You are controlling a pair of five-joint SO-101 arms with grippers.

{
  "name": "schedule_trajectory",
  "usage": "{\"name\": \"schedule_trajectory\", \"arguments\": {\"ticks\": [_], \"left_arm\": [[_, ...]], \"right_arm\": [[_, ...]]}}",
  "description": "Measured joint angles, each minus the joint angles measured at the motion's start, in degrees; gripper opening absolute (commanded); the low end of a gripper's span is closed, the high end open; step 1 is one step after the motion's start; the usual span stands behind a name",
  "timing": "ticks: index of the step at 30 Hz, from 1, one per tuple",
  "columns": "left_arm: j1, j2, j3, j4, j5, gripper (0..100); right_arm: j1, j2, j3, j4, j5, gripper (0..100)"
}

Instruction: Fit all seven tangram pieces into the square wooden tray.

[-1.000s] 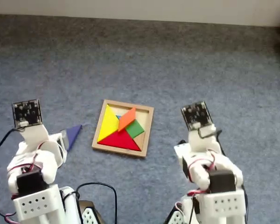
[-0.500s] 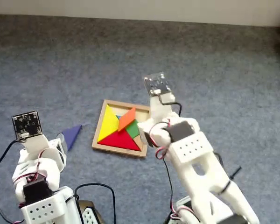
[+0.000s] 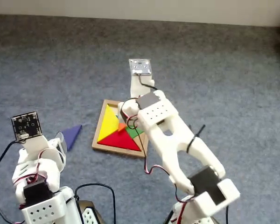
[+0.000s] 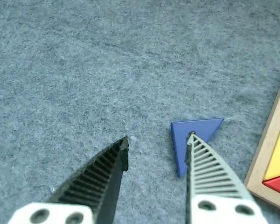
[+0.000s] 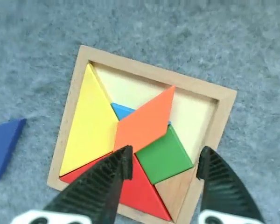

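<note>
Your left gripper (image 4: 157, 137) hung with jaws apart, one fingertip over the blue wooden triangle (image 4: 196, 127), which lay on the grey carpet (image 4: 84, 70) just beside the square wooden tray (image 5: 154, 74). Your right gripper (image 5: 167, 149) hovered spread and empty over the tray's coloured pieces.

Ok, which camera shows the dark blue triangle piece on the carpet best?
The left wrist view: the dark blue triangle piece is close and large, partly behind the left gripper. The high view shows it small; the right wrist view cuts it at the edge.
</note>
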Motion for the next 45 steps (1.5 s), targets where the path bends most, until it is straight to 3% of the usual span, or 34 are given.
{"name": "schedule_trajectory", "arguments": {"ticks": [14,35,45], "left_arm": [[0.0,0.0,0.4,0.0,0.0,21],[0.0,0.0,0.7,0.0,-2.5,21],[0.0,0.0,0.7,0.0,-2.5,21]], "right_arm": [[-1.8,18.4,-12.7,-0.4,-1.4,23.1],[-1.0,18.6,-13.0,-0.5,1.4,19.7],[3.7,18.6,-13.0,-0.6,-1.6,19.7]]}}
